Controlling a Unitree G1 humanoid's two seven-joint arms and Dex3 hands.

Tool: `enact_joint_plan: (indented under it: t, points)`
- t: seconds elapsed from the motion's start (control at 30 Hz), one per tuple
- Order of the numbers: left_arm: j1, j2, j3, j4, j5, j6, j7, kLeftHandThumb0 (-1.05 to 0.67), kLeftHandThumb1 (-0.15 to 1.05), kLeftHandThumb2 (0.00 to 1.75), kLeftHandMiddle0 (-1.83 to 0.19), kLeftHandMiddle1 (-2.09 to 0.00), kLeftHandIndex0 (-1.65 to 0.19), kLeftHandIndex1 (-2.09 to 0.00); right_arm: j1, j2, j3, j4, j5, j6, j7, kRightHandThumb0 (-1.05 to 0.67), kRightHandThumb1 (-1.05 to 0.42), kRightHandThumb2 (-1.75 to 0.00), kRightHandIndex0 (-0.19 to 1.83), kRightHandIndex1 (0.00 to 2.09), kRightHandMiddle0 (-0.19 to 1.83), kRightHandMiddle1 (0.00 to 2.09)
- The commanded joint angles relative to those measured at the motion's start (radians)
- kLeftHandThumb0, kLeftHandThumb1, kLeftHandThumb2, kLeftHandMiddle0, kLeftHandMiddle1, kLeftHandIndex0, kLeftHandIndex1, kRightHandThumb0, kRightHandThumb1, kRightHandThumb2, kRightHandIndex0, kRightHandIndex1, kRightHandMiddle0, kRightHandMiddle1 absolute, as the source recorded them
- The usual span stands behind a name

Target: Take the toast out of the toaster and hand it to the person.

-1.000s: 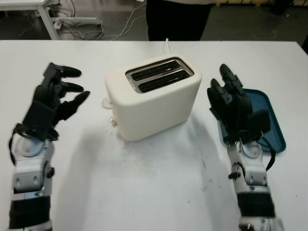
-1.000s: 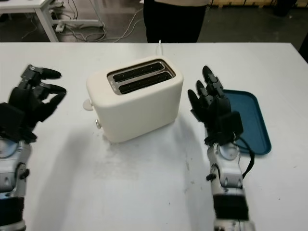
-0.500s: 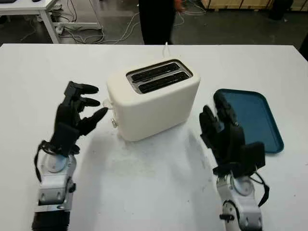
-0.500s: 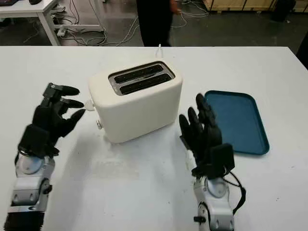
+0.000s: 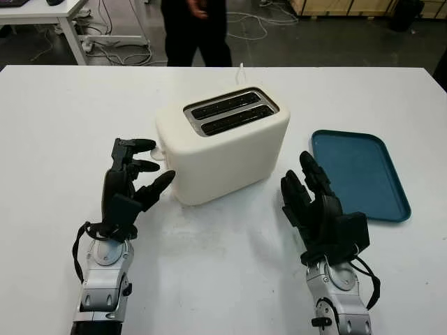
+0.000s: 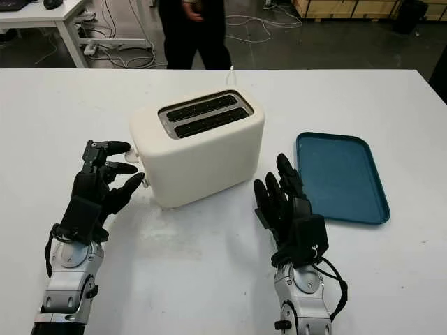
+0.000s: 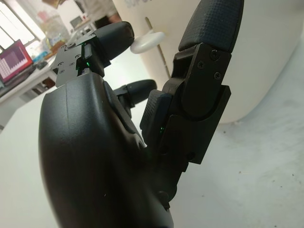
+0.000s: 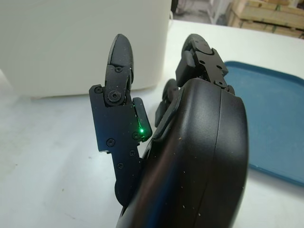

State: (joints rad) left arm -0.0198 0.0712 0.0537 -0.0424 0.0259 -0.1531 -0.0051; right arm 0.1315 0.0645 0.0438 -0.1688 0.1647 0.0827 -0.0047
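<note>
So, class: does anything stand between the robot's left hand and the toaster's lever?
Nothing visible does. The left hand is open beside the toaster, its fingertips just short of the white lever, with only bare table around.

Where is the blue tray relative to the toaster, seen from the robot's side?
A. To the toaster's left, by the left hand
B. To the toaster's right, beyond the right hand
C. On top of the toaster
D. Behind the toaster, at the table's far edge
B: the blue tray lies flat on the table, to the right of the toaster, just past the open right hand.
</note>
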Motion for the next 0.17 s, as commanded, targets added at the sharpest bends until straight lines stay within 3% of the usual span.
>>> enact_joint_plan:
  t: [0.0, 0.13]
  points:
    - [0.009, 0.008, -0.002, 0.034, 0.011, -0.012, -0.001, -1.05, 0.92, 0.19, 0.0, -1.75, 0.0, -1.67, -0.01, 0.014, -0.002, 0.007, -0.003, 0.013, -0.005, -0.42, -0.92, -0.4, 0.2, 0.02, 0.21, 0.01]
    - [0.009, 0.006, -0.003, 0.04, 0.038, -0.004, 0.022, -1.05, 0.92, 0.25, 0.0, -1.75, 0.0, -1.7, -0.017, 0.003, -0.001, -0.005, -0.015, 0.031, -0.011, -0.43, -0.92, -0.4, 0.2, 0.02, 0.21, 0.01]
